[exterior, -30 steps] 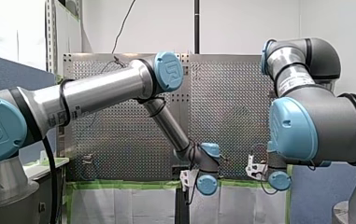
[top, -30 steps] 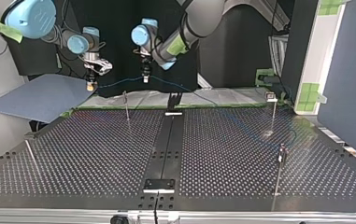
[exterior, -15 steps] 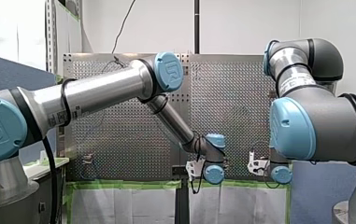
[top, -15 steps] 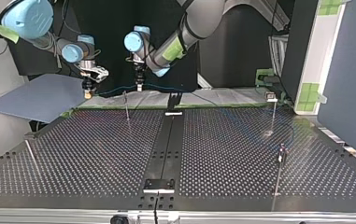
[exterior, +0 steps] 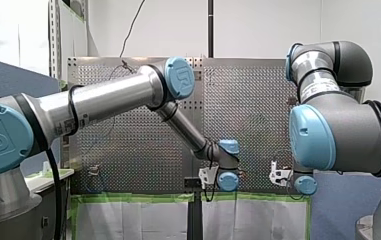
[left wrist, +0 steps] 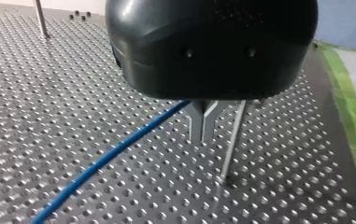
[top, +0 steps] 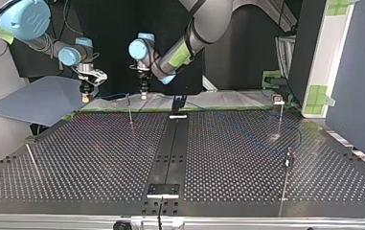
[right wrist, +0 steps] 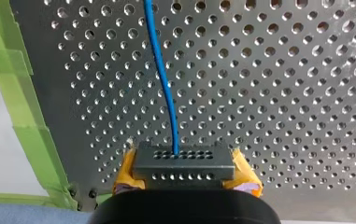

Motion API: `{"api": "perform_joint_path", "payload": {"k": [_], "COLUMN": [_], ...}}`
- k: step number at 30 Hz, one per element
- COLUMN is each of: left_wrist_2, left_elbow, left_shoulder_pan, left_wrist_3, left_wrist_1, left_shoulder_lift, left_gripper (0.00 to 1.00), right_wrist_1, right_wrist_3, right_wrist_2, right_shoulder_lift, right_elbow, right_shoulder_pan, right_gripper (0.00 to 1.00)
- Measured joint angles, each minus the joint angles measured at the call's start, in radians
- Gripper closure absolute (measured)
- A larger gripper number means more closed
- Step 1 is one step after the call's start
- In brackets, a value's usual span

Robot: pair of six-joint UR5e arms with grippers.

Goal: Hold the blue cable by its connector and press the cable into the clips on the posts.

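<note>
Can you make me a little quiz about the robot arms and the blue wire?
1. True or false: my right gripper holds the connector between yellow pads.
2. Pick one: what colour is the cable that comes out of the connector? A red, B blue, C green.
3. In the left wrist view, what thin metal thing stands on the table right beside my left gripper?

Key: 1 true. 2 B. 3 a post.
</note>
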Motion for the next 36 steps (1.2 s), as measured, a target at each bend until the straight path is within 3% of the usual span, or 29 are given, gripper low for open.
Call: {"api": "perform_joint_path", "payload": {"k": [7,26,36], "left_wrist_2": [0.008,0.056,0.104], "left_elbow": [-0.013,0.028,0.067], "left_shoulder_pan": [0.002,0.041,0.069], "left_wrist_3": [0.0,-0.004,-0.018], "left_wrist_1": [0.006,-0.01,-0.023], "left_shoulder_lift": [-0.019,-0.035,-0.037], "left_gripper": [1.0,1.0,1.0], "right_wrist_1": [-0.003,-0.005,-0.011], "right_wrist_3": [-0.001,0.006,0.01], "right_wrist_2": [-0.019,-0.051,-0.061], "right_shoulder_lift": [0.0,0.001,0.001], "right_elbow": [-0.001,-0.034,-0.045], "right_shoulder_pan": [-0.001,0.001,0.008], "right_gripper": [1.0,1.0,1.0]}}
